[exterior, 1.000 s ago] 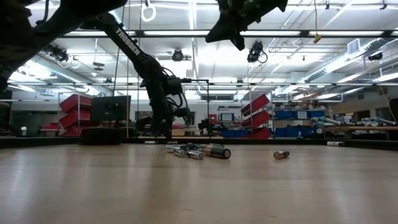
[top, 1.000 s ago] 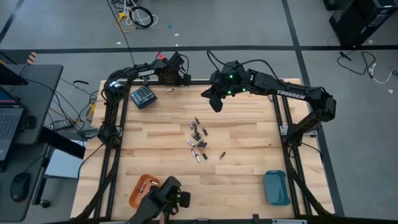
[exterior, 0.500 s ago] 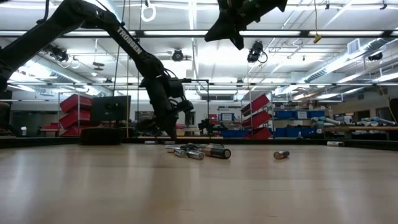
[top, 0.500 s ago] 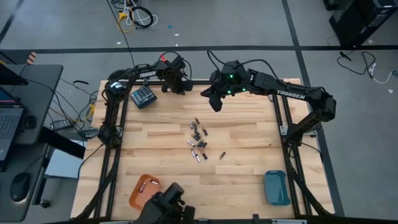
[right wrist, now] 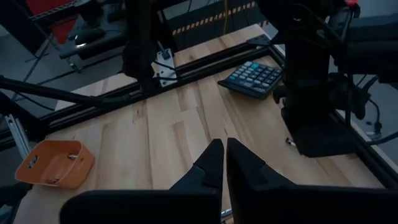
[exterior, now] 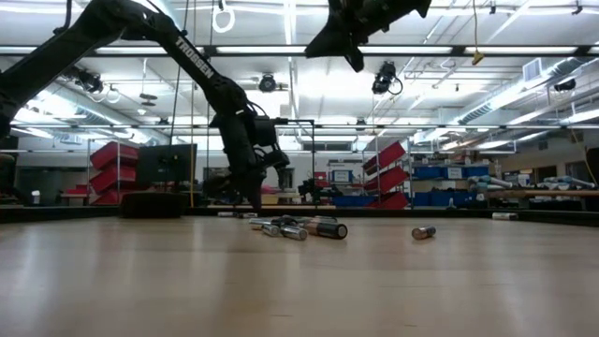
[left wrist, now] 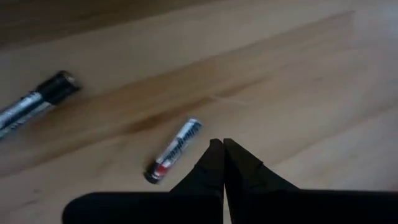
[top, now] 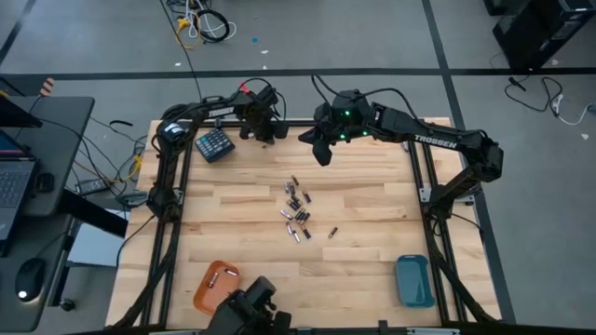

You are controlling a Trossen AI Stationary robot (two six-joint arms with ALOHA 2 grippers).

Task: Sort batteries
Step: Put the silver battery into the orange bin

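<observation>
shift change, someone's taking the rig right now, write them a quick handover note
Left claw: shut, empty, low at the table's far edge beside a stray battery, near the calculator.
Right claw: shut, empty, raised over the far middle of the table.
Batteries: most lie loose in a pile mid-table, one a little apart.
Orange tray at the near left holds a few small things; blue tray at the near right looks empty.
Left to do: nearly all the sorting.
</observation>
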